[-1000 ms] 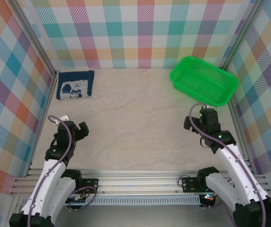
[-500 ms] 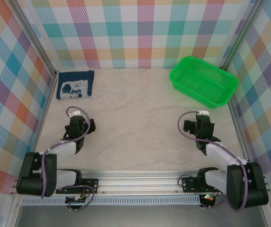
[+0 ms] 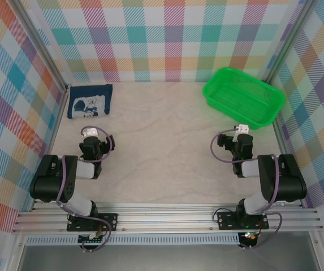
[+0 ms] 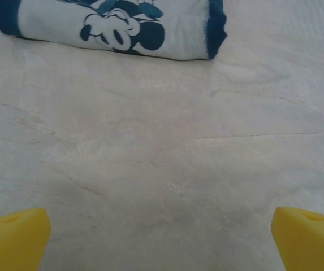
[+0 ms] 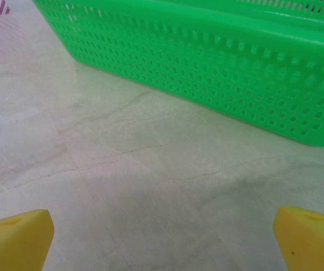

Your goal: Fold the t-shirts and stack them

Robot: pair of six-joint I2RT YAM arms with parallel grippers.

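Left gripper [image 3: 96,138]: released, fingers spread wide, holding nothing; low over the worktop [image 3: 162,147], near left.

Right gripper [image 3: 241,135]: released likewise, holding nothing; near right, facing the green mesh basket [image 3: 243,96].

T-shirt [image 3: 90,101]: one item, far left corner of the worktop, close beside the left wall.
- Bearing: straight ahead of the left gripper and apart from it; well apart from the right gripper. The left arm is nearer.
- Long axis: left to right, crosswise to the left gripper's line of approach.
- Condition: folded into a compact rectangle; dark navy, white cartoon print facing up; near edge a rounded fold.
- Judged status: folded and set down.
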